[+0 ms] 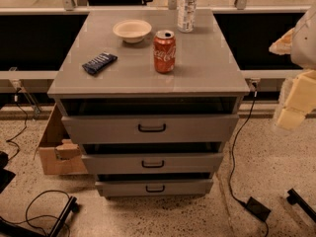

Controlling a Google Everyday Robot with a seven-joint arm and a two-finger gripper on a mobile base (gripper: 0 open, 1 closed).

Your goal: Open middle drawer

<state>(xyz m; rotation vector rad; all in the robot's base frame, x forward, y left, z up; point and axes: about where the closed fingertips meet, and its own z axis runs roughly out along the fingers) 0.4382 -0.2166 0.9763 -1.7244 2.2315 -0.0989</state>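
The claw [295,107], cream-coloured, is pictured at the right edge of the view, held in the air beside the grey bench [207,73] and apart from it. It is wide open.

The middle drawer [192,163] is found below and to the left of the claw, well apart from it. It is set in the bench front between the top drawer [197,128] and the bottom drawer [187,187]. A small black loop handle [153,164] is fixed at the centre of its front. A dark gap is shown above that front, as above the other two.

On the bench top, up and to the left of the claw, a red can [164,52] is stood upright. A clear bottle [187,9] is placed behind it, a pale bowl [132,30] further left, and a dark bar [99,63] furthest from the claw.

A cardboard box [52,152] is seen on the floor [276,172] at the far side of the bench. A black cable [237,147] is run down between bench and claw to an adapter [257,209] lying below the claw.
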